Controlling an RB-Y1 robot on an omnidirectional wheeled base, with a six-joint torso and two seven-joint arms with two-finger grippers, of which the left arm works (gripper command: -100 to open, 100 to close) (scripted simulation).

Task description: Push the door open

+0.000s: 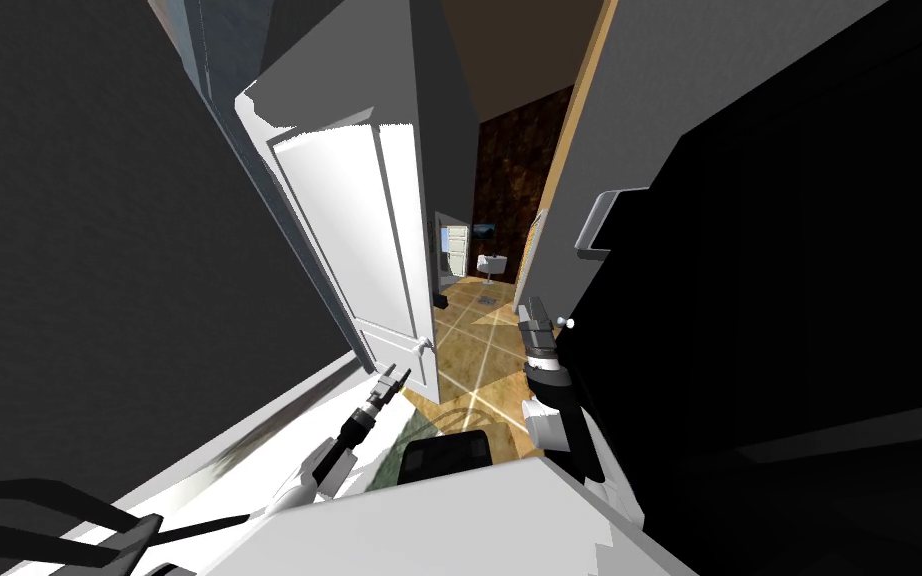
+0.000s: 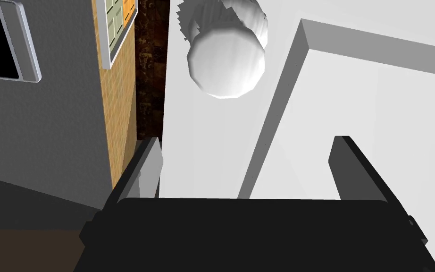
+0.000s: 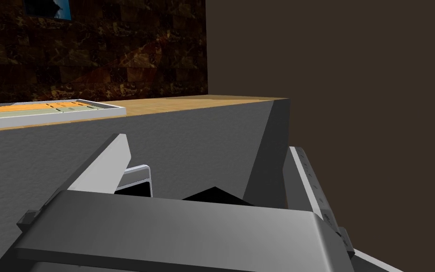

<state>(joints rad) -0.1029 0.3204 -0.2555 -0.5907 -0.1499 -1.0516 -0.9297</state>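
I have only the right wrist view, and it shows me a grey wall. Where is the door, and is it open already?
Observer: In the head view the white door stands partly open, and tiled floor shows through the gap.
Operator: Which arm is at the door?
Observer: The left gripper is by the door's free edge, close to its round knob.
Operator: Is that gripper holding the knob?
Observer: No. In the left wrist view its fingers stand apart, and the knob lies beyond their tips, not between them.
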